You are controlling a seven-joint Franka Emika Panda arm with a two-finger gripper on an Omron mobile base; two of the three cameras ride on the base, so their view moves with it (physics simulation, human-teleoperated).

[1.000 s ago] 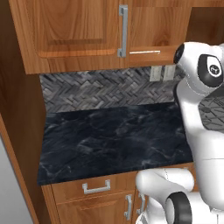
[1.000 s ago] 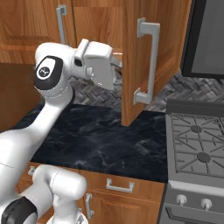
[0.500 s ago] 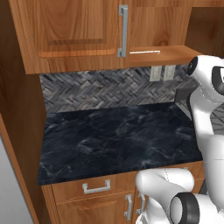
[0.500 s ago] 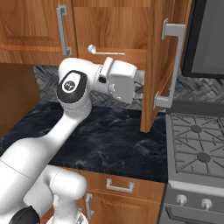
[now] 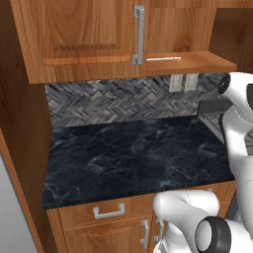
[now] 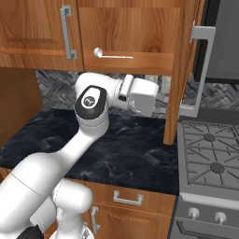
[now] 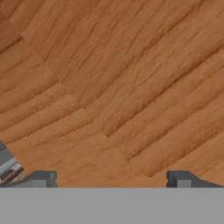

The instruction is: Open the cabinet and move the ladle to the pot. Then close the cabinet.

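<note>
The tall reddish-brown wood cabinet (image 6: 126,37) is standing with its right door (image 6: 184,70) swung outward, exposing the silver ladle (image 6: 112,55) lying flat on the inner shelf for retrieval. The white arm's gripper (image 7: 111,179) is facing the door's inner face at close range, jaws spread wide and gripping nothing. Below, the dark marble desk (image 5: 133,153) is lying bare.

No legible txt, no labels, brands or nos. anywhere (wood, stone, metal surfaces all unmarked)
</note>
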